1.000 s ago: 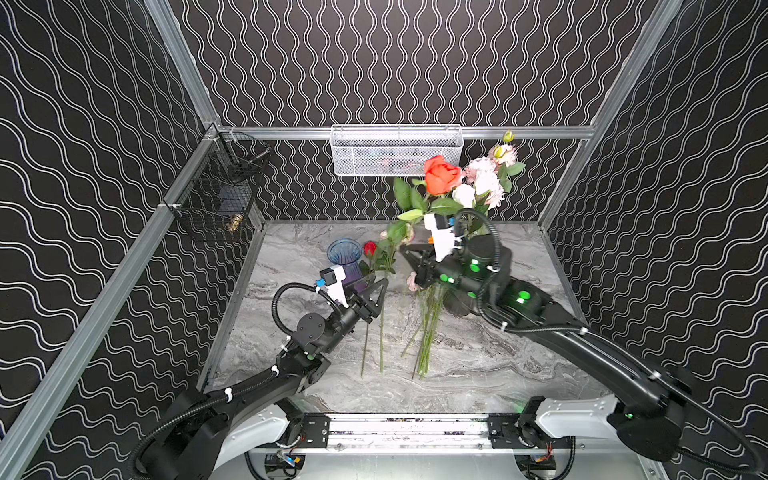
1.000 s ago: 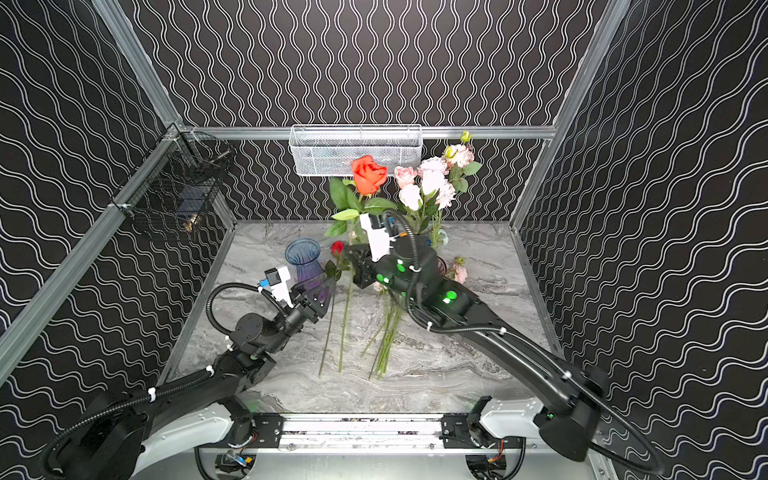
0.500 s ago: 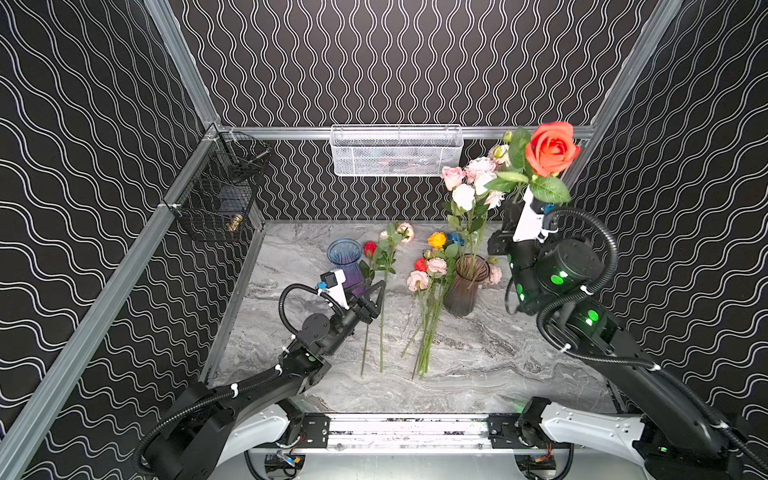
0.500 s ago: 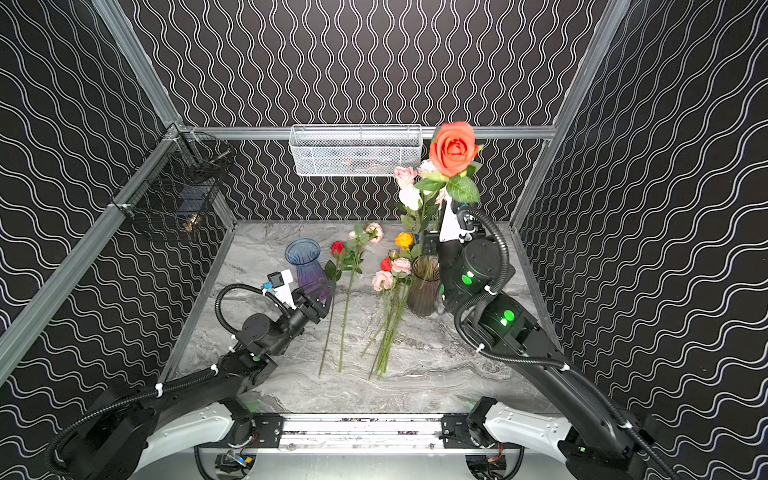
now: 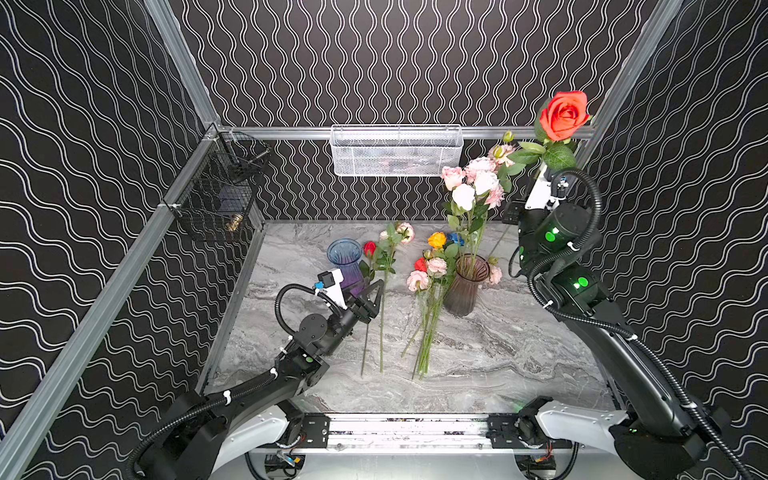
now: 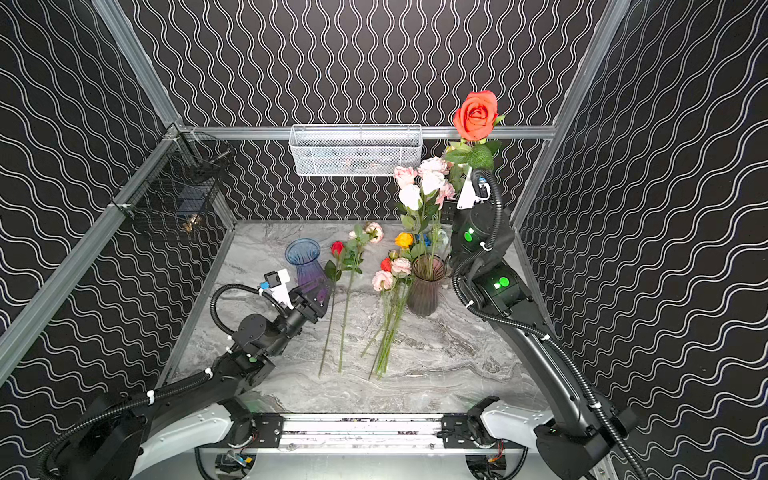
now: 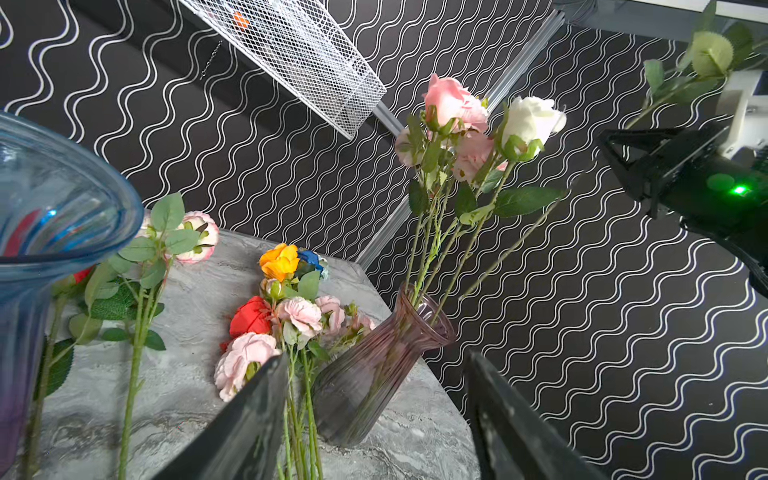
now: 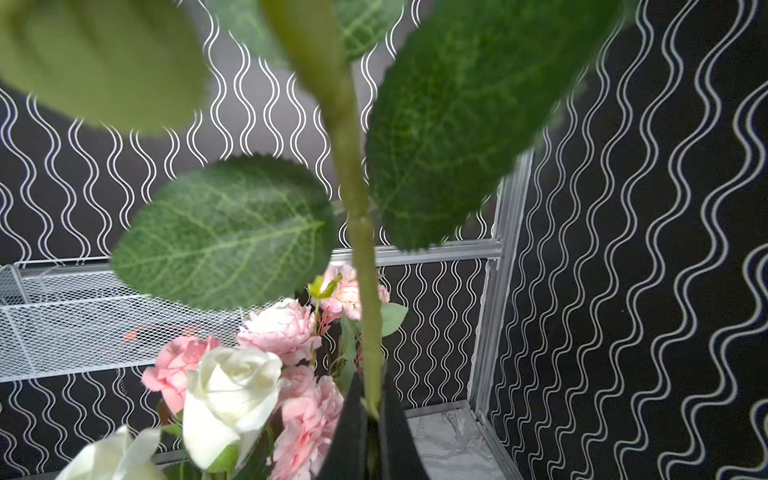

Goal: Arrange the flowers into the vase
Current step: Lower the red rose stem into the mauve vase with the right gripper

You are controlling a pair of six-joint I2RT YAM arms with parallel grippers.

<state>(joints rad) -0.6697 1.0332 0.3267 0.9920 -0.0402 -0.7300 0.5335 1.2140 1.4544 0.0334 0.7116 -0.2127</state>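
Marble-grey tabletop (image 5: 478, 374) carries a smoky brown vase (image 5: 465, 286) right of centre, with pale pink and white flowers (image 5: 473, 187) standing in it. Loose flowers (image 5: 428, 282) lie just left of it, with a blue vase (image 5: 345, 262) further left. High at the far right, the right gripper (image 8: 371, 409) is clamped on the stem of an orange-red rose (image 5: 564, 114). The left gripper (image 7: 376, 357), fingers apart and empty, hovers near the blue vase.
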